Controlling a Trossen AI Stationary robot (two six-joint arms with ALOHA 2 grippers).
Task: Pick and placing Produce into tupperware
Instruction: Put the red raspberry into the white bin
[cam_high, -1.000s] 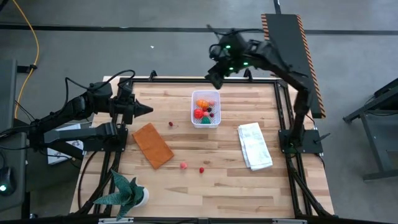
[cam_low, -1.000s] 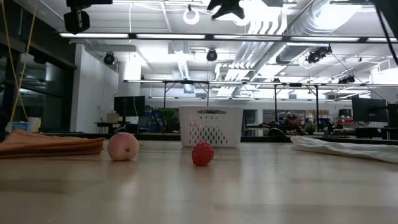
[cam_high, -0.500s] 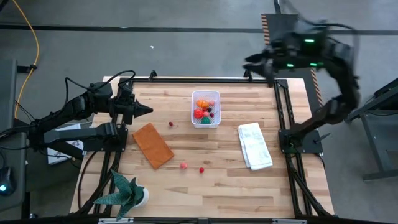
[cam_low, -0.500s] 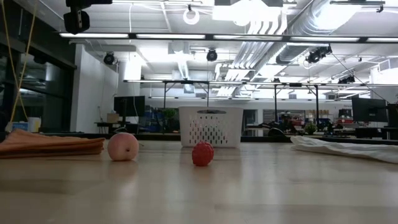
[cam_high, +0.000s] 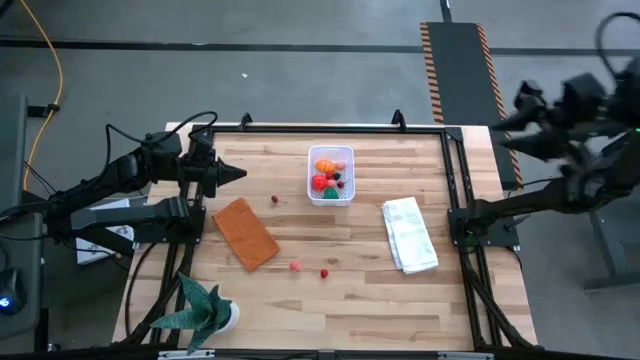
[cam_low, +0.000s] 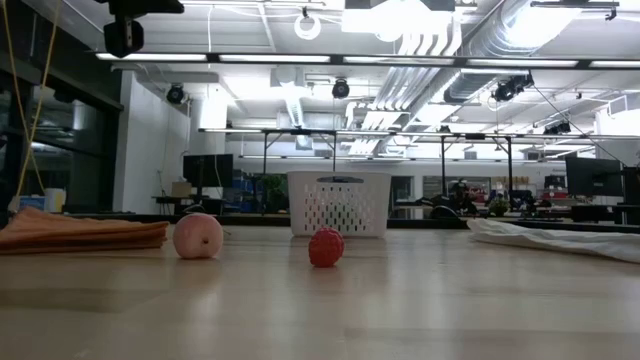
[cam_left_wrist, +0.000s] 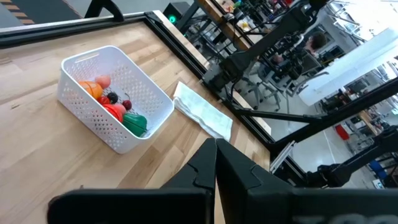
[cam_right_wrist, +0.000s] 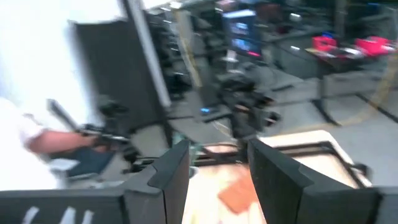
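The right end effector (cam_right_wrist: 214, 180) is a blur out past the table's right edge, its fingers (cam_right_wrist: 165, 180) spread with nothing between them. The left end effector (cam_high: 236, 175) waits over the left rim, pressed together. The tupperware (cam_high: 331, 176) sits mid-table near the far side; its produce (cam_high: 326, 166) is a mix of orange, red, green and dark pieces. Three small fruits lie loose on the wooden table (cam_high: 400, 300). Beyond, a lit workshop of benches.
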